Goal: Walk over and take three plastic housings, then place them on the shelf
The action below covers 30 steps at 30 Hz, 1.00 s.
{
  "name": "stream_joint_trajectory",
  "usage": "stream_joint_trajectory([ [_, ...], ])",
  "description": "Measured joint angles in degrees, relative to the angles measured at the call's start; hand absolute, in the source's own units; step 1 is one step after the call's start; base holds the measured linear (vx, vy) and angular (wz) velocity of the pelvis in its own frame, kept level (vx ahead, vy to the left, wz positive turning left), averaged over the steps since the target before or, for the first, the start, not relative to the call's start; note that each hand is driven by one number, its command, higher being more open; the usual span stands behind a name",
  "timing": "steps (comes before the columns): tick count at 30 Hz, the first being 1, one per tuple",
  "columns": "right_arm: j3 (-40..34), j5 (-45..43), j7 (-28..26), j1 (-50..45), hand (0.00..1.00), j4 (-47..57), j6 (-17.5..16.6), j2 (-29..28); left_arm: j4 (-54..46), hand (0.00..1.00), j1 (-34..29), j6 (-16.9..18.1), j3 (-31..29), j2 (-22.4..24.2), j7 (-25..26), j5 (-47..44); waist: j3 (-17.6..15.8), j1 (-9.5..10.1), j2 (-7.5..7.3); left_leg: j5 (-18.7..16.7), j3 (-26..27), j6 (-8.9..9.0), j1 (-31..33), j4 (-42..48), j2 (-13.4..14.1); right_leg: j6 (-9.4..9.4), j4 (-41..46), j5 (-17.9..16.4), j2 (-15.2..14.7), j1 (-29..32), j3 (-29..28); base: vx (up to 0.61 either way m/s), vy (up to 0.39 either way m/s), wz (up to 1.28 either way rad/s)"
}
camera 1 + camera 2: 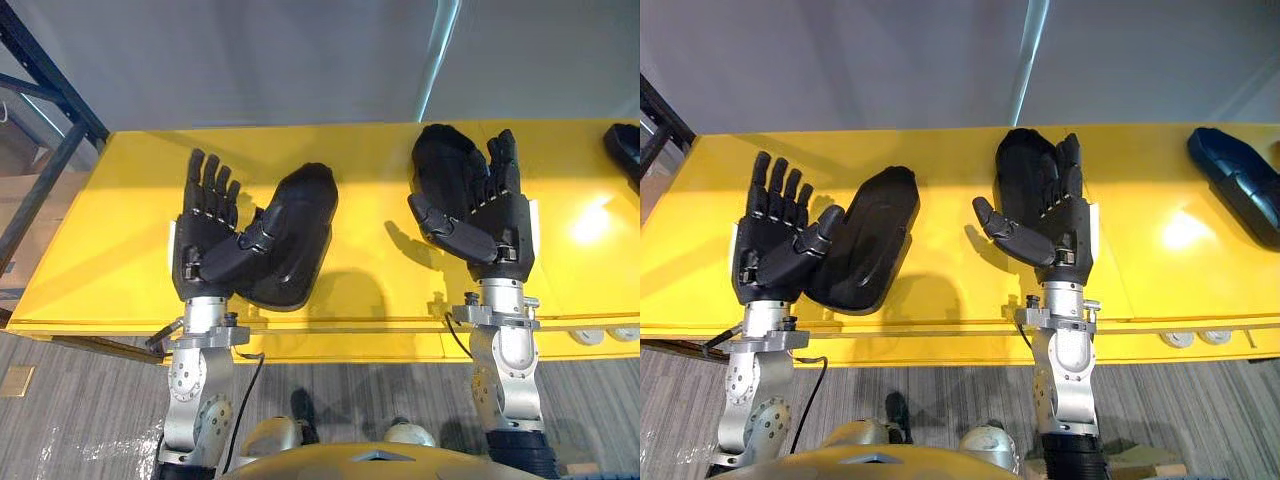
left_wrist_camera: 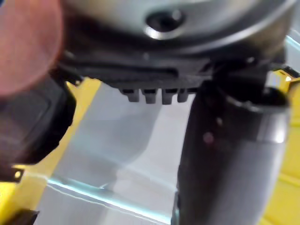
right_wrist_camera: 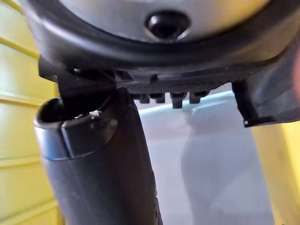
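Observation:
Three black plastic housings lie on a yellow surface (image 1: 380, 290). My left hand (image 1: 205, 245) is raised over the surface's front part, fingers straight, with its thumb (image 1: 262, 238) laid across the first housing (image 1: 300, 225). The second housing (image 1: 445, 170) lies just beyond my right hand (image 1: 495, 225) and is partly covered by its straight fingers; that hand's thumb (image 1: 1005, 232) points left and touches nothing. The third housing (image 1: 1238, 185) rests alone at the far right edge, away from both hands.
A dark metal rack frame (image 1: 50, 130) stands at the left end of the yellow surface. A grey wall (image 1: 300, 60) rises behind it. Grey plank floor (image 1: 90, 400) shows below the front edge. Bare yellow surface lies between the hands and to the right.

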State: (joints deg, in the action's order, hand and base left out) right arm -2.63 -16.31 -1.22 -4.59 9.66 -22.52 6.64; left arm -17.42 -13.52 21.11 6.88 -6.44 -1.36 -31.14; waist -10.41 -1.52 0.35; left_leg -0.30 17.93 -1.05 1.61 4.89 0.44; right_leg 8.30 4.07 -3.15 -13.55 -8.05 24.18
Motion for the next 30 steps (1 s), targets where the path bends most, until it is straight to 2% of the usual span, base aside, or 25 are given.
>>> stream_joint_trajectory([
  [2, 1.2, -0.4, 0.3, 0.1, 1.00, 0.0, 0.4, 0.1, 0.0, 1.00, 0.0, 0.0, 0.2, 0.1, -0.1, 0.0, 0.1, -0.06, 0.23, 0.3, 0.6, 0.32, -0.2, -1.6, -0.4, -0.23, 0.0, -0.1, 0.2, 1.0, -1.2, -0.01, 0.005, -0.19],
  [6, 3.6, 0.2, 2.5, -2.5, 1.00, 0.0, 0.9, -0.1, -0.1, 1.00, 0.0, -0.1, 1.2, 0.3, -0.1, 0.2, 0.1, -0.13, 0.26, 3.7, 2.3, -0.55, -2.9, -8.4, -1.3, -0.34, 1.3, 0.0, -0.2, 3.1, -3.5, 0.00, 0.034, -0.22],
  [16, 4.6, 0.2, 2.8, -4.2, 1.00, 0.0, 0.6, -0.1, -0.2, 1.00, 0.1, -0.2, 1.1, -0.4, -1.3, 0.0, 0.1, -0.12, -0.02, 3.4, 4.3, -0.73, -3.2, -9.6, -2.2, -0.28, 3.0, 0.0, -1.1, 5.7, -6.5, 0.02, 0.042, -0.11],
  [19, 6.7, 0.1, 1.5, -3.5, 1.00, -0.1, 0.6, -0.1, -0.2, 1.00, 0.1, -0.6, 1.9, -0.3, -0.2, 0.1, 0.1, -0.01, -0.08, 3.2, 4.6, -0.88, -3.2, -8.7, -1.8, -0.28, 2.9, 0.0, -0.9, 5.7, -6.9, 0.02, -0.008, -0.06],
  [20, 7.6, -0.2, 1.0, -3.4, 1.00, -0.2, 0.6, -0.1, -0.2, 1.00, 0.1, -1.1, 2.4, -0.2, 0.6, 0.1, 0.0, -0.03, -0.17, 2.1, 4.3, -0.82, -2.5, -6.4, -1.4, -0.27, 2.8, 0.0, -0.9, 4.9, -6.6, 0.04, -0.018, 0.06],
  [21, 8.0, -0.9, 0.7, -3.4, 1.00, -0.3, 0.6, -0.1, -0.1, 1.00, 0.0, -1.2, 2.8, -0.2, 0.9, 0.1, 0.0, -0.03, -0.22, 0.9, 4.1, -0.67, -1.4, -3.7, -0.9, -0.27, 2.8, 0.0, -0.9, 4.6, -6.3, 0.04, -0.031, 0.22],
  [22, 8.5, -2.7, 0.0, -3.3, 1.00, -0.7, 0.6, 0.1, -0.1, 1.00, -0.2, -1.2, 3.8, -0.1, 1.4, 0.2, -0.2, 0.06, 0.10, -3.0, 3.2, -0.44, 2.4, 5.1, 1.4, -0.32, 2.8, 0.0, -0.4, 4.0, -5.4, 0.00, -0.029, 0.20],
  [23, 9.0, -3.8, -0.2, -2.9, 1.00, -1.4, 0.6, 0.3, -0.1, 1.00, -0.5, -1.2, 4.2, 0.0, 1.6, 0.2, -0.5, 0.61, 0.61, -5.5, 2.4, 0.44, 4.9, 12.0, 3.5, -0.59, 2.9, -0.3, 0.5, 3.5, -5.3, -0.05, -0.016, 0.09],
  [24, 9.2, -4.2, -0.6, -1.8, 1.00, -3.1, 0.6, 0.4, 0.0, 1.00, -0.9, -1.2, 4.3, 0.2, 1.8, 0.1, -1.1, 1.37, 0.95, -6.5, 1.9, 1.57, 8.2, 20.5, 5.9, -0.86, 3.0, -0.6, 1.2, 2.8, -5.4, -0.10, -0.005, -0.02],
  [25, 9.2, -4.2, -0.6, -1.0, 1.00, -4.3, 0.6, 0.7, 0.0, 1.00, -1.5, -1.2, 4.3, 0.6, 2.0, 0.1, -1.4, 1.69, 1.61, -5.8, 1.7, 2.56, 11.3, 26.7, 7.3, -1.20, 3.3, -0.9, 1.3, 2.5, -5.3, -0.10, 0.021, 0.03],
  [26, 9.1, -4.2, -0.6, -0.9, 1.00, -4.5, 0.6, 0.9, 0.1, 1.00, -1.8, -1.2, 4.3, 0.6, 2.0, 0.1, -1.6, 1.66, 1.63, -4.7, 1.2, 3.88, 12.2, 27.8, 7.0, -1.52, 3.5, -1.3, 0.7, 2.3, -4.9, -0.13, 0.069, 0.37],
  [27, 8.2, -4.4, -0.7, -1.1, 1.00, -4.5, 0.5, 0.9, 1.3, 1.00, -1.6, -1.1, 4.7, 0.6, 2.1, 0.2, -2.5, 1.23, -0.35, -3.8, 0.3, 4.06, 11.8, 28.1, 5.1, -0.98, 4.2, -1.4, -2.9, 2.4, -3.5, -0.10, 0.075, 0.34],
  [28, 7.7, -4.4, -1.0, -1.2, 1.00, -4.5, 0.3, 1.0, 1.6, 1.00, -1.7, -1.0, 4.8, 0.5, 2.1, 0.2, -2.4, 1.36, 0.07, -5.7, 0.3, 2.51, 12.2, 32.0, 6.9, -0.77, 4.4, -1.3, -3.1, 2.7, -3.5, -0.09, 0.080, 0.19],
  [29, 7.6, -4.6, -1.0, -1.2, 1.00, -4.5, 0.3, 1.1, 2.7, 1.00, -1.7, -0.7, 4.8, 0.6, 2.2, 0.3, -2.5, 1.49, 1.07, -6.9, -0.9, 3.21, 11.8, 35.3, 10.2, -0.08, 4.8, -0.9, -2.9, 2.7, -4.0, -0.04, 0.104, -0.04],
  [30, 7.0, -5.0, -1.0, -1.2, 1.00, -4.5, 0.2, 1.2, 4.7, 1.00, -1.6, -0.4, 4.8, 0.8, 2.4, 0.4, -2.1, 0.79, 1.79, -7.1, -3.8, 4.14, 10.1, 34.4, 13.1, 0.76, 4.8, -0.3, -3.4, 2.7, -4.3, -0.01, 0.199, -0.08],
])
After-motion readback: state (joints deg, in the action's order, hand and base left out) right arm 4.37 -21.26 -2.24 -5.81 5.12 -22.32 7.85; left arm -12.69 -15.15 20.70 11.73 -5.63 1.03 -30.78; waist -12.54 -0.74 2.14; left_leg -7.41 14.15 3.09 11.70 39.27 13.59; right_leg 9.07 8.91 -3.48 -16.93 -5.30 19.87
